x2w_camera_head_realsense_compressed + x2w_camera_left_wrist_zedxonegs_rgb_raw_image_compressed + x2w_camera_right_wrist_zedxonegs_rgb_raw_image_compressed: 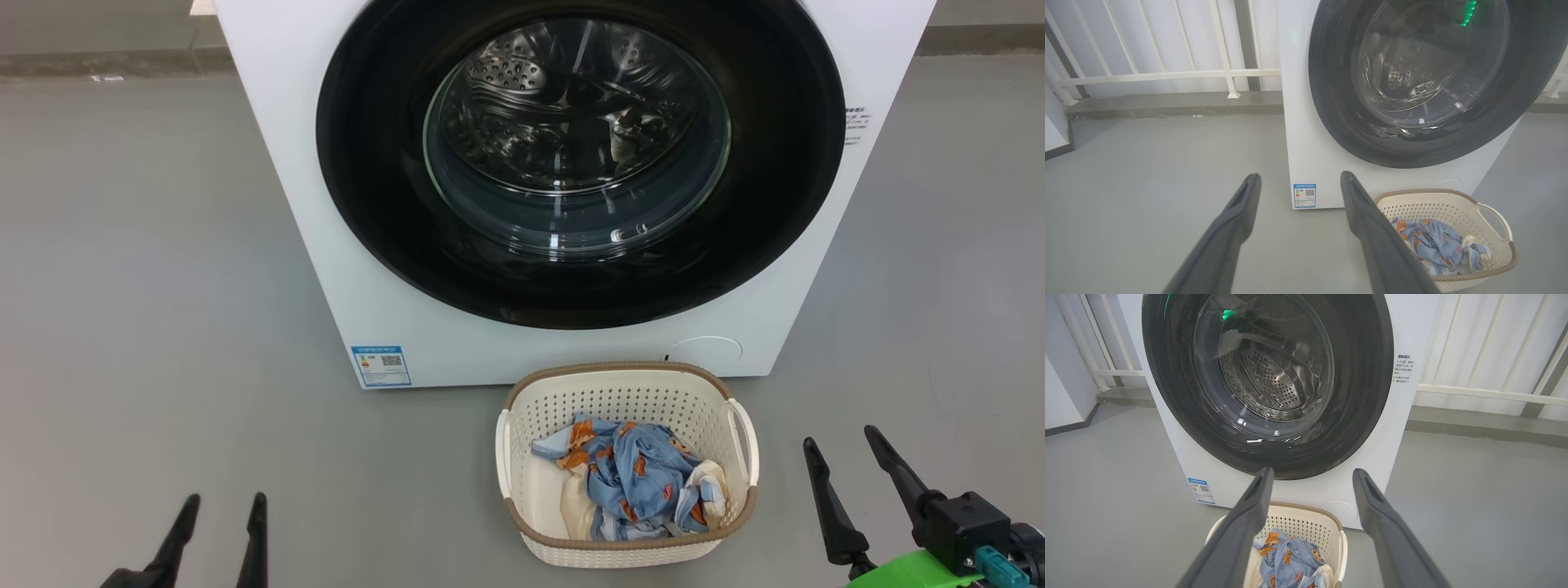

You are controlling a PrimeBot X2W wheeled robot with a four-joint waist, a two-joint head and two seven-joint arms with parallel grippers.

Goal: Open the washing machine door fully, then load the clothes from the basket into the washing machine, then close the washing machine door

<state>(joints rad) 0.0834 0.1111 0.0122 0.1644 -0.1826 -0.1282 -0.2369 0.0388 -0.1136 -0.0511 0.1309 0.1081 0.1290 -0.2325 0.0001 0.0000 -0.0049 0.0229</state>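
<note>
The white washing machine stands on the floor ahead, its round black door closed flat against the front, the steel drum visible through the glass window. In front of it sits the cream basket holding light blue clothes with orange figures and some cream cloth. My left gripper is open at the lower left, well left of the basket. My right gripper is open at the lower right, just right of the basket. Both hold nothing. The door, basket and clothes also show in the wrist views.
Grey floor spreads to both sides of the machine. A blue sticker marks its lower left corner. A white railing and a low kerb run behind the machine, and a round service flap sits at its lower right.
</note>
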